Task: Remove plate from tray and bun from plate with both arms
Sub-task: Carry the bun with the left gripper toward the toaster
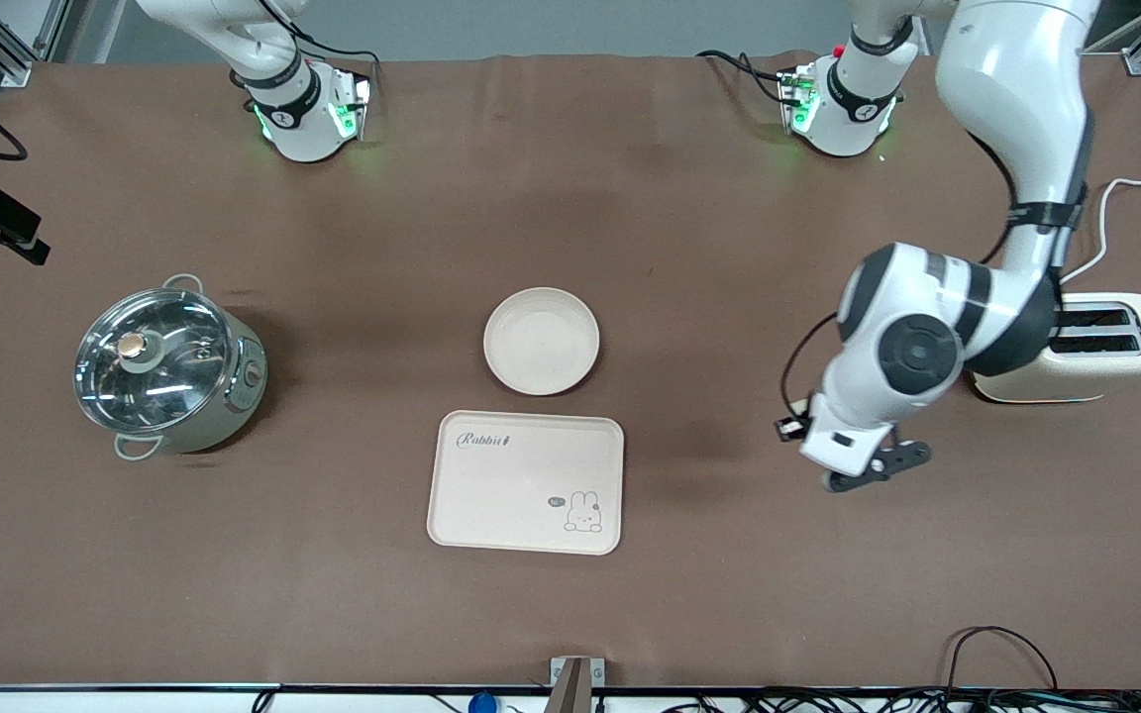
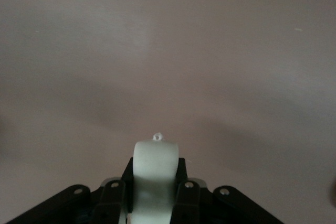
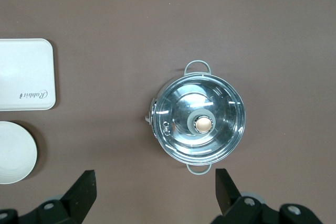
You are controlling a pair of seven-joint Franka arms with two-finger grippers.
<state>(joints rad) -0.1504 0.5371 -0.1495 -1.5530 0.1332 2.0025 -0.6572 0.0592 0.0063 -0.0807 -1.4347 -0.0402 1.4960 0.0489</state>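
Observation:
The round cream-white plate (image 1: 542, 341) lies on the table, just farther from the front camera than the rabbit tray (image 1: 526, 481). My left gripper (image 1: 873, 470) hangs over bare table between the tray and the toaster. In the left wrist view it (image 2: 155, 187) is shut on the pale cream bun (image 2: 155, 161), which stands out past the fingers. My right gripper (image 3: 155, 190) is open and empty, high above the table. Its view shows the plate (image 3: 13, 152) at one edge. The right gripper is at the left edge of the front view.
A steel pot with a glass lid (image 1: 166, 366) stands toward the right arm's end; it also shows in the right wrist view (image 3: 198, 124). A cream toaster (image 1: 1105, 347) stands toward the left arm's end, partly hidden by the left arm. The tray shows in the right wrist view (image 3: 25, 74).

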